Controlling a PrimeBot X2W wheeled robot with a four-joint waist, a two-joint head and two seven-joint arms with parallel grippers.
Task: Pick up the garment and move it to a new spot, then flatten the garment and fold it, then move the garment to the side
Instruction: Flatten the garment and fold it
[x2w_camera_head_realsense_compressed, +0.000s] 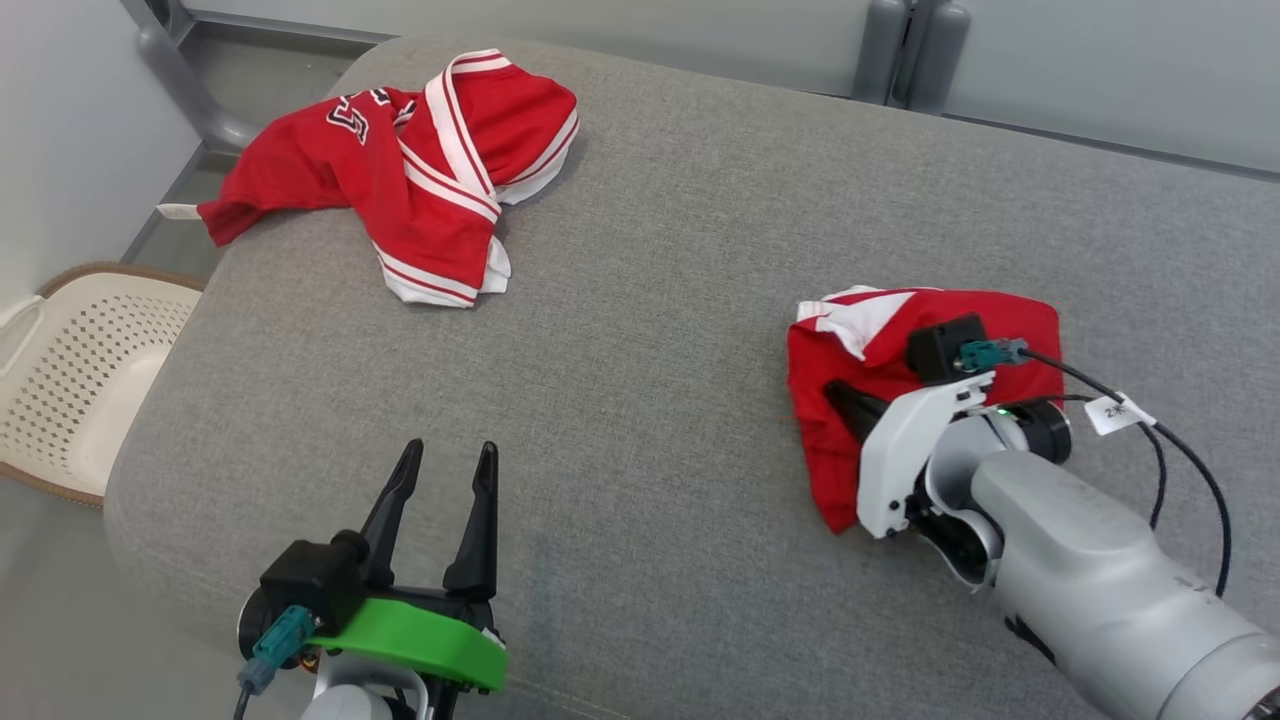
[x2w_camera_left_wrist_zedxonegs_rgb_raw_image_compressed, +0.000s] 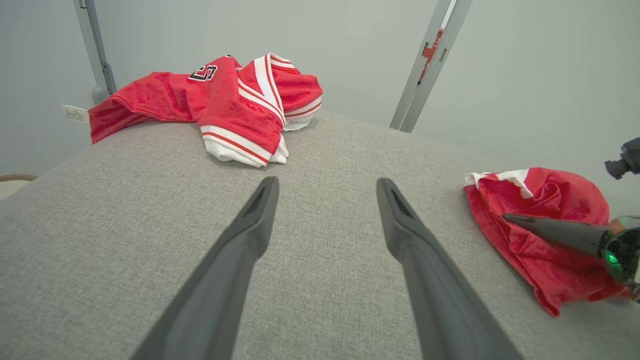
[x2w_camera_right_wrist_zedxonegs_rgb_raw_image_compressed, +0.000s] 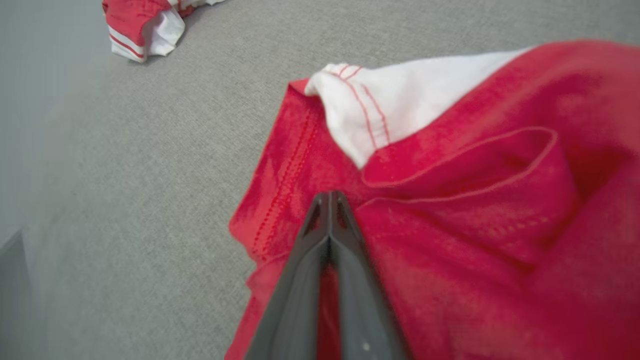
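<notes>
My left gripper hangs spread above the grey cushion. My right gripper is clenched, tips on a red cloth. The jersey lies beyond, a white basket beside the cushion.

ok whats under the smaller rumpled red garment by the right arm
The grey woven cushion runs under the smaller red garment; anything between them is covered. The right gripper, fingers shut, sits on top.
</notes>
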